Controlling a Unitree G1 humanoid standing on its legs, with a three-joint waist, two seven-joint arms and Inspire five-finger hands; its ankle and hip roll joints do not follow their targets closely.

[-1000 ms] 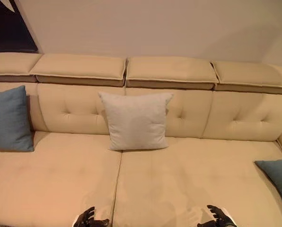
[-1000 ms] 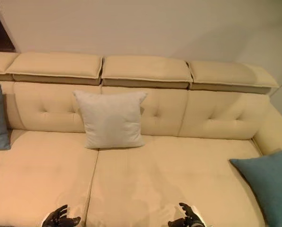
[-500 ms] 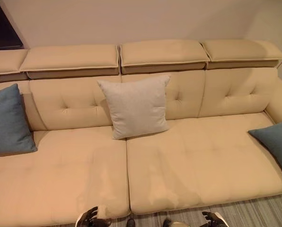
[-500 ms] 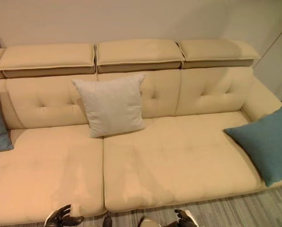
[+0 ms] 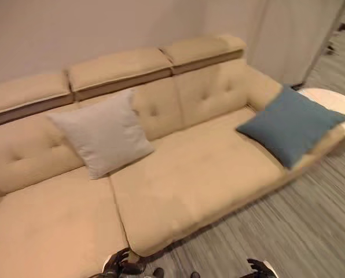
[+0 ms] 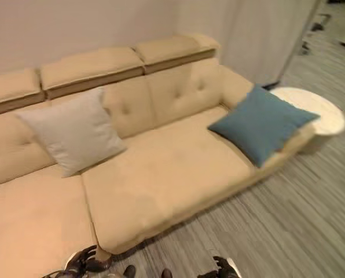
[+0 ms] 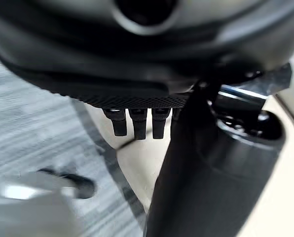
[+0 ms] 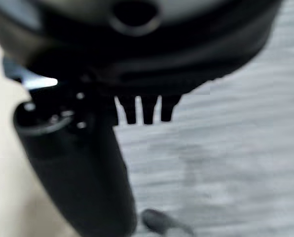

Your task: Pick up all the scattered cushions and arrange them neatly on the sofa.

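A long beige sofa stands on striped grey flooring. A blue cushion lies at its right end beside a round white side table; a pale grey cushion leans upright against the backrest. The left hand and right hand hang low, fingers relaxed, holding nothing.

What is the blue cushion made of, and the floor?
The square blue cushion looks like soft woven fabric: matte, no shine, with plump, slightly sagging sides. The grey striped floor could be wood-look planks or low carpet; the fine streaks leave that open.
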